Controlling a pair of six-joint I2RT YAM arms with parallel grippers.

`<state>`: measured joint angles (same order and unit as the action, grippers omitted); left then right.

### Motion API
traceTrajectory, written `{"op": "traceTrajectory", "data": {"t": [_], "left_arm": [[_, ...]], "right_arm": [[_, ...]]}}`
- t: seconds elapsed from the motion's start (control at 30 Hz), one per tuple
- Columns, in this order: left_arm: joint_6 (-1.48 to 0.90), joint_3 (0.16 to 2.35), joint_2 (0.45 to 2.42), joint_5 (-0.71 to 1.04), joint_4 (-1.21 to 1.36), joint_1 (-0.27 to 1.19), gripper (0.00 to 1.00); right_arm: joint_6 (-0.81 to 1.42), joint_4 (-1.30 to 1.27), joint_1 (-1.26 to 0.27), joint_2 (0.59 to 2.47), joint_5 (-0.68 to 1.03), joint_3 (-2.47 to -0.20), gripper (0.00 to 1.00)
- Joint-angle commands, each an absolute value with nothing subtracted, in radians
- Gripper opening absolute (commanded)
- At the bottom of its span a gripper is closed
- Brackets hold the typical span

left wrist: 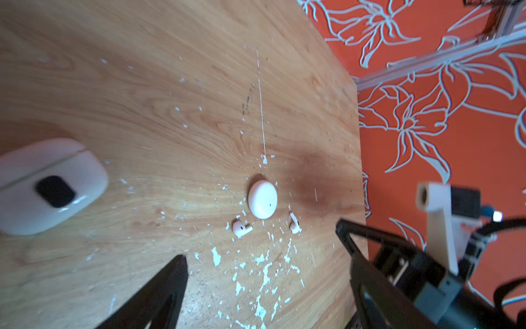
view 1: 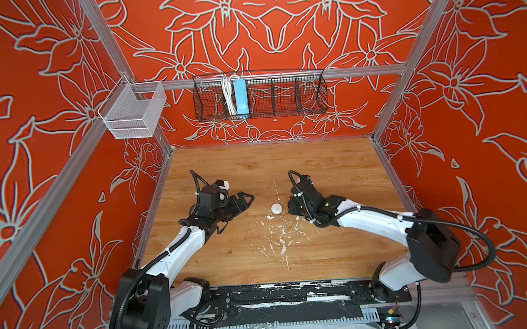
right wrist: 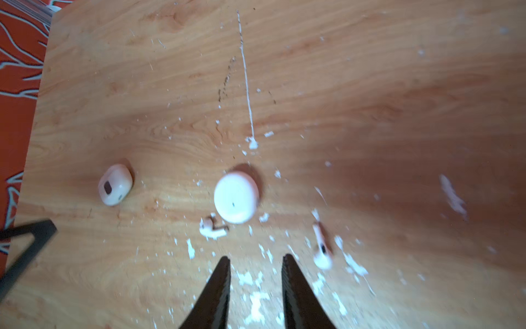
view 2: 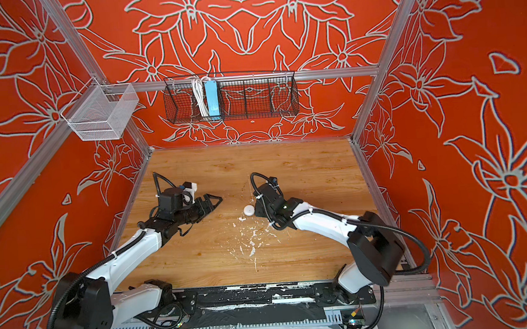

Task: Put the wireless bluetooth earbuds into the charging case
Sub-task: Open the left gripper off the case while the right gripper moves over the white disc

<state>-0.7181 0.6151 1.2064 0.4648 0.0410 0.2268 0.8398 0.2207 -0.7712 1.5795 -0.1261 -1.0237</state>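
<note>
1. Both earbuds lie loose on the tabletop (view 1: pixel 256 165), outside any case. The closer earbud (left wrist: pixel 241 228) is just beside the round case (left wrist: pixel 262 199), and the farther earbud (left wrist: pixel 294 225) lies a little apart on its other side.
2. The round case lies flat and looks shut. An oblong case (right wrist: pixel 115 185) with a dark patch sits well apart beneath my left wrist and also looks shut. I cannot tell which one takes the buds.
3. My left claw (left wrist: pixel 260 240) is spread wide and empty, aimed at the round case. I judge that spread suits bracing a case, not pinching a bud.
4. My right claw (right wrist: pixel 256 256) has only a slim gap between its jaws and grips nothing. It hovers just short of both buds, and a narrow set suits something so tiny.
5. White paint flecks (left wrist: pixel 264 273) surround the buds and could fool my aim. A lid must open first.
</note>
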Motion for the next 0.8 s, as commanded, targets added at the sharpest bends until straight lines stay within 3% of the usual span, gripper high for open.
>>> {"op": "traceTrajectory", "data": {"t": [0.0,0.37,0.53,0.77], "left_arm": [[-0.695,0.638,1.272,0.457,0.080,0.278,0.89],[-0.669,0.722,1.459,0.491,0.070,0.317,0.89],[-0.663,0.735,1.471,0.483,0.055,0.323,0.89],[-0.661,0.756,1.507,0.493,0.047,0.334,0.89]], "right_arm": [[0.774,0.269,-0.734,1.711,-0.004,-1.167,0.31],[0.721,0.319,-0.681,2.027,0.120,-1.422,0.33],[0.703,0.321,-0.678,2.048,0.108,-1.433,0.40],[0.714,0.294,-0.678,2.031,0.121,-1.371,0.40]]}}
